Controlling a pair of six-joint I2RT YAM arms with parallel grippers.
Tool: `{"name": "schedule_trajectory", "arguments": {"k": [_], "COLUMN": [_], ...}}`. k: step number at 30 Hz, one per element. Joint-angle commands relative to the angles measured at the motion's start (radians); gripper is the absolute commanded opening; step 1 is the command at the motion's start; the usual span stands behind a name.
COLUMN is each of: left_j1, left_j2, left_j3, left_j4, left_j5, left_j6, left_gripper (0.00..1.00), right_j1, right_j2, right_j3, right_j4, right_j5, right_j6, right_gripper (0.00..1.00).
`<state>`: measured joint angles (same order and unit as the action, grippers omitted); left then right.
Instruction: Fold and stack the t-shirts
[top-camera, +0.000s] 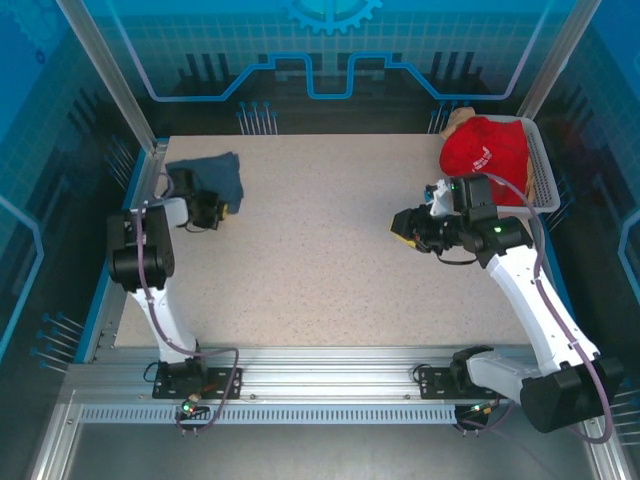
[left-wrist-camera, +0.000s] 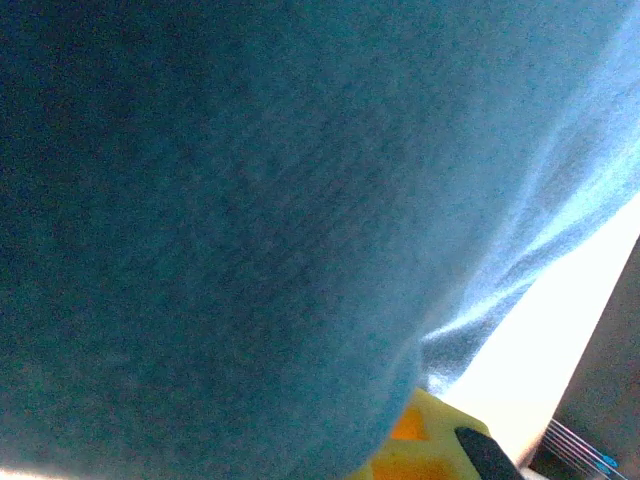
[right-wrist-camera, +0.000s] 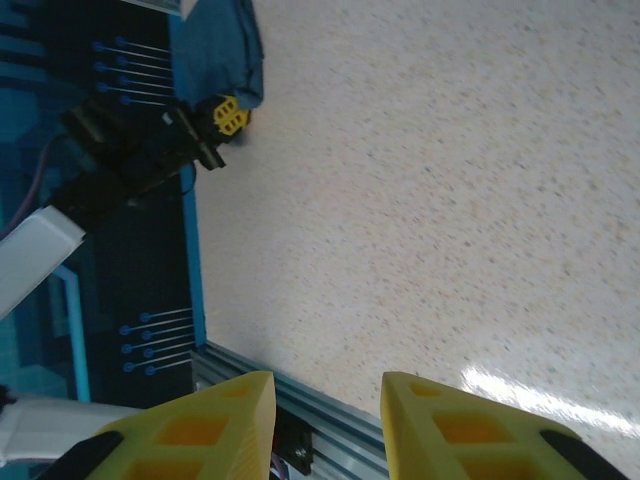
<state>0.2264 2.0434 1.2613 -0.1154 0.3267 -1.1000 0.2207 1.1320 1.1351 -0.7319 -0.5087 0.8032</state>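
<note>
Blue t-shirt (top-camera: 207, 172): folded at far left corner of table (top-camera: 320, 280), cloth draped close over left wrist camera.
Left gripper (top-camera: 218, 211): pressed together on blue t-shirt's near edge, pinching cloth.
Red t-shirt (top-camera: 488, 150): heaped in basket (top-camera: 545, 175) at far right corner, tan t-shirt (top-camera: 458, 120) just behind.
Right gripper (right-wrist-camera: 325, 385): fingers spread, nothing between, above bare table toward right edge, just beside basket.

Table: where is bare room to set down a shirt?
The middle of the table, between the blue t-shirt and the right end effector, is bare, as is the near strip. Crowded: far right, at the basket holding the red t-shirt.
</note>
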Motion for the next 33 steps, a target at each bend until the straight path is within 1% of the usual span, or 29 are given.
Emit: {"name": "schedule_trajectory", "arguments": {"k": [1, 4, 9, 11, 12, 13, 14, 15, 16, 18, 21, 22, 24, 26, 27, 29, 30, 31, 33], "left_j1": [0.033, 0.040, 0.051, 0.052, 0.053, 0.051, 0.051, 0.051, 0.050, 0.046, 0.039, 0.036, 0.030, 0.016, 0.004, -0.028, -0.046, -0.061, -0.079], "left_j2": [0.113, 0.197, 0.286, 0.308, 0.313, 0.304, 0.288, 0.260, 0.224, 0.138, -0.019, -0.081, -0.197, -0.316, -0.384, -0.509, -0.589, -0.662, -0.795], "left_j3": [0.162, 0.313, 0.454, 0.503, 0.516, 0.517, 0.506, 0.484, 0.457, 0.399, 0.300, 0.261, 0.182, 0.110, 0.069, -0.012, -0.059, -0.115, -0.214], "left_j4": [-0.201, -0.313, -0.371, -0.398, -0.408, -0.412, -0.407, -0.396, -0.383, -0.361, -0.357, -0.356, -0.368, -0.408, -0.423, -0.450, -0.459, -0.460, -0.459], "left_j5": [0.084, 0.080, 0.088, 0.084, 0.078, 0.064, 0.054, 0.048, 0.040, 0.025, -0.003, -0.014, -0.036, -0.071, -0.081, -0.104, -0.114, -0.122, -0.138], "left_j6": [0.202, 0.291, 0.346, 0.360, 0.366, 0.374, 0.377, 0.376, 0.376, 0.381, 0.380, 0.374, 0.360, 0.352, 0.349, 0.343, 0.334, 0.321, 0.285], "left_gripper": [0.01, 0.01, 0.03, 0.05, 0.07, 0.13, 0.19, 0.28, 0.36, 0.48, 0.61, 0.64, 0.98, 0.99, 0.99, 0.99, 0.99, 0.99, 0.99], "right_j1": [-0.006, -0.002, 0.010, 0.015, 0.017, 0.021, 0.021, 0.021, 0.020, 0.020, 0.020, 0.019, 0.017, 0.014, 0.010, 0.004, 0.002, -0.001, -0.003], "right_j2": [0.031, 0.054, 0.072, 0.074, 0.070, 0.064, 0.057, 0.041, 0.023, -0.017, -0.071, -0.081, -0.092, -0.091, -0.087, -0.077, -0.066, -0.048, -0.028], "right_j3": [0.052, 0.067, 0.063, 0.057, 0.051, 0.045, 0.034, 0.020, 0.007, -0.023, -0.070, -0.080, -0.094, -0.097, -0.091, -0.068, -0.041, -0.012, 0.026], "right_j4": [0.049, 0.041, 0.053, 0.062, 0.075, 0.091, 0.112, 0.150, 0.186, 0.267, 0.384, 0.407, 0.433, 0.431, 0.418, 0.347, 0.268, 0.178, 0.079], "right_j5": [-0.040, -0.037, -0.031, -0.028, -0.027, -0.027, -0.027, -0.027, -0.022, -0.001, 0.034, 0.046, 0.064, 0.068, 0.068, 0.094, 0.132, 0.173, 0.229], "right_j6": [0.007, 0.004, 0.007, 0.011, 0.014, 0.018, 0.023, 0.030, 0.039, 0.059, 0.092, 0.098, 0.106, 0.105, 0.107, 0.102, 0.088, 0.071, 0.003], "right_gripper": [0.34, 0.34, 0.34, 0.34, 0.34, 0.33, 0.33, 0.34, 0.35, 0.41, 0.51, 0.54, 0.60, 0.67, 0.73, 0.88, 1.00, 1.00, 1.00]}}
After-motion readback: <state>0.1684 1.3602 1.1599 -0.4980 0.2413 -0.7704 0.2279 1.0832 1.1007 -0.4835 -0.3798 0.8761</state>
